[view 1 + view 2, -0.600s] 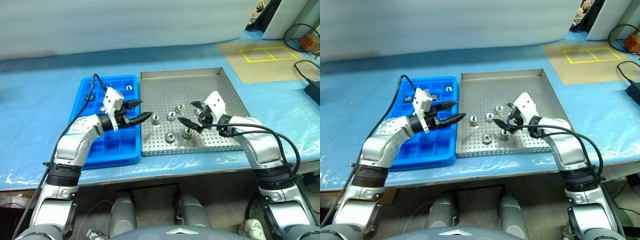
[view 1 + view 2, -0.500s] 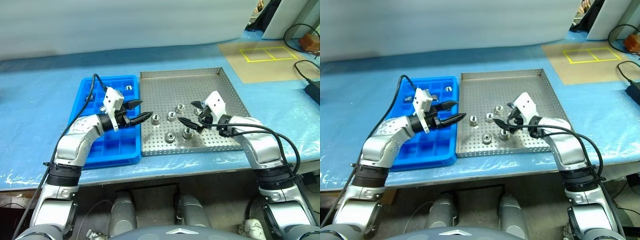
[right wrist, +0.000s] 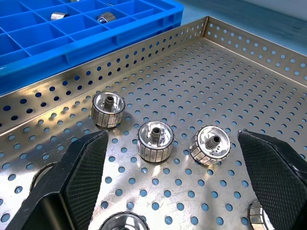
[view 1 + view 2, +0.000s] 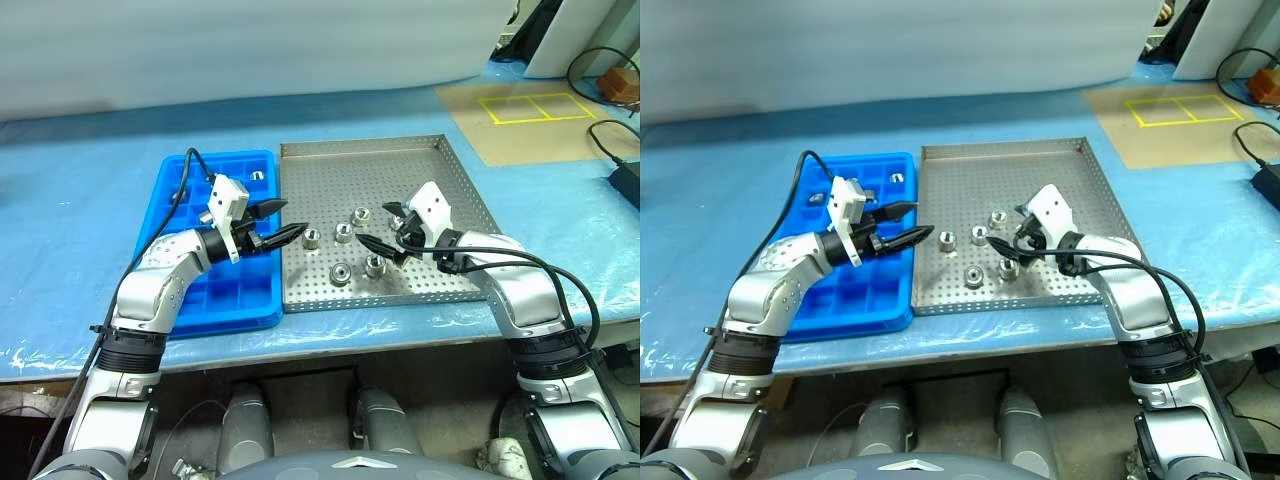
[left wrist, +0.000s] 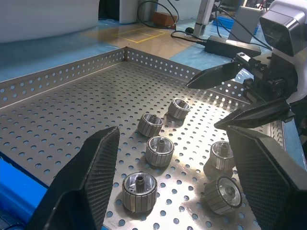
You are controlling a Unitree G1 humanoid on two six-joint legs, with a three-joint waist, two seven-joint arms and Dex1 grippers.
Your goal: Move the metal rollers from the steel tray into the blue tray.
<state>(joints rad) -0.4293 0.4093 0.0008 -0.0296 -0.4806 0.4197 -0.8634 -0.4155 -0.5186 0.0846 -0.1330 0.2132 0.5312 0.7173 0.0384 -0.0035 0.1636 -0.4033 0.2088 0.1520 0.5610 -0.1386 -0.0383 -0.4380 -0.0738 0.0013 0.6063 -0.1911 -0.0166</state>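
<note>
— Where are the metal rollers (image 4: 343, 232)?

— Six stand on the steel tray (image 4: 400, 175), clustered toward its near half; at least two more sit in far compartments of the blue tray (image 4: 215, 295) — small at this range, so possibly more.

— And the grippers?

— The left gripper (image 4: 285, 222) hovers at the seam between the trays, jaws apart, empty. The right gripper (image 4: 378, 228) hangs over the cluster — spread wide, holding nothing.

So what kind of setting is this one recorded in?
Probably a workshop or lab bench: a blue-covered table holding a perforated steel tray of metal rollers, a compartmented blue tray, and yellow floor tape.
</note>
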